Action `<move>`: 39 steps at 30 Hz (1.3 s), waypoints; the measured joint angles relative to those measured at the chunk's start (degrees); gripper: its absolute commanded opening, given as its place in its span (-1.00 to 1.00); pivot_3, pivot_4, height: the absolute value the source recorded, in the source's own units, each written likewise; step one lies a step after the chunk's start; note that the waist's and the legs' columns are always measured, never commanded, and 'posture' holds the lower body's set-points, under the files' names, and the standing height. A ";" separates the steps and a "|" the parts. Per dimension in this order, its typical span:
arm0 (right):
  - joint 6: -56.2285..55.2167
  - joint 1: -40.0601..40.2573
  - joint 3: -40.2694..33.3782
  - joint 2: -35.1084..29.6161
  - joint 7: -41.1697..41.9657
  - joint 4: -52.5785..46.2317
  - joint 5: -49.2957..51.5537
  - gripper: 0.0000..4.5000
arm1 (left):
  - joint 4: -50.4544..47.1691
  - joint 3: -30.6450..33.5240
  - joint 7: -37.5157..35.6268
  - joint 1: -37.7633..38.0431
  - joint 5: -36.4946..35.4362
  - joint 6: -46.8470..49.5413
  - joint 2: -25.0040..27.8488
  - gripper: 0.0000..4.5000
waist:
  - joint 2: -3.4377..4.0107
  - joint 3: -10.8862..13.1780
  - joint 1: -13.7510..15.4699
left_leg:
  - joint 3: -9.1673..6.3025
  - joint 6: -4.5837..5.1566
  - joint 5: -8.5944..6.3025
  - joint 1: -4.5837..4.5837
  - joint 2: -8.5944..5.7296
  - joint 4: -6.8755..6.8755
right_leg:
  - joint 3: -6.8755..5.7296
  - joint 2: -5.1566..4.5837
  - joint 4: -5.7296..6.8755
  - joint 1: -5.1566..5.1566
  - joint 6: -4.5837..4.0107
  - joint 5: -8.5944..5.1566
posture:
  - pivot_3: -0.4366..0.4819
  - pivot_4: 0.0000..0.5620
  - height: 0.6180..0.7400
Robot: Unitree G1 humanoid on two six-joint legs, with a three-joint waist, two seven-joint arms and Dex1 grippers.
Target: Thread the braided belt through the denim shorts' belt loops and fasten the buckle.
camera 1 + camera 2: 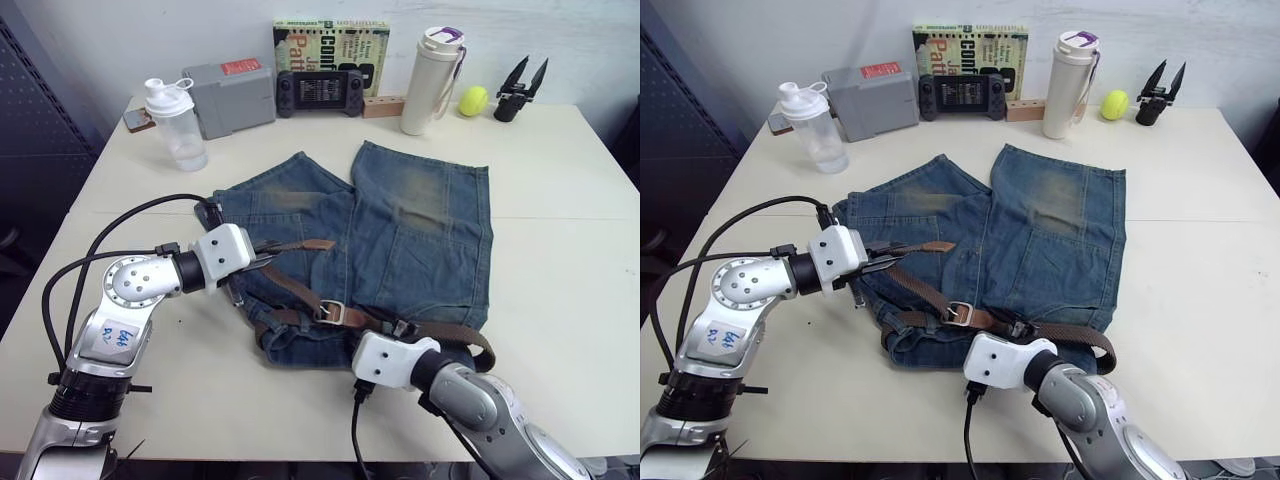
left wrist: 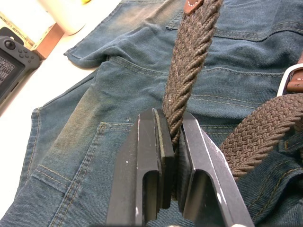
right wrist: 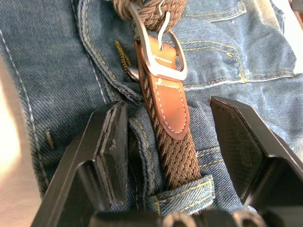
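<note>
The faded denim shorts (image 1: 410, 225) lie flat on the white table, waistband toward me. The braided belt (image 1: 290, 285) runs along that waistband. Its leather tip (image 1: 318, 243) sticks out past my left gripper (image 1: 263, 262), which is shut on the strap (image 2: 189, 61) just behind the tip. The silver buckle (image 1: 333, 313) rests at mid-waist, and in the right wrist view the buckle (image 3: 163, 56) has the strap passing through it. My right gripper (image 3: 170, 137) is open, its fingers (image 3: 111, 142) straddling the belt just above a belt loop (image 3: 184, 194) that the strap passes under.
Along the table's back edge stand a clear shaker bottle (image 1: 175, 125), a grey box (image 1: 228, 95), a game controller (image 1: 320, 93), a book (image 1: 330, 40), a white tumbler (image 1: 432, 80), a yellow ball (image 1: 473, 100) and a black gripper tool (image 1: 520, 90).
</note>
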 measured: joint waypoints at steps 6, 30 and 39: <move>-3.05 1.72 -5.39 -2.08 2.98 -1.26 0.41 0.30 | 1.01 0.03 0.00 -0.45 -0.02 -0.68 -0.60 -1.00 | -0.02 -0.01 -0.02 | 0.02 0.00 0.00 0.01 0.03 0.02 | 0.00 0.03 0.01 0.00 0.00 0.00 | -0.05 -0.47 0.85; -4.66 -4.24 0.48 9.19 6.20 8.19 -12.39 0.30 | 1.81 -0.86 2.32 -2.84 0.54 1.28 -3.91 -1.00 | -0.08 0.01 -0.23 | 0.03 0.00 0.00 0.01 0.02 0.03 | 0.00 0.04 0.05 -0.01 0.00 0.00 | -0.05 -0.47 0.85; -3.96 -4.16 0.97 10.88 7.55 8.20 -16.71 -0.97 | 1.19 -0.84 2.43 -1.25 0.54 1.38 -3.61 -1.00 | -0.08 0.01 -0.24 | 0.03 0.00 0.00 0.01 0.02 0.03 | 0.00 0.04 0.04 -0.01 0.00 0.00 | -0.05 -0.47 0.85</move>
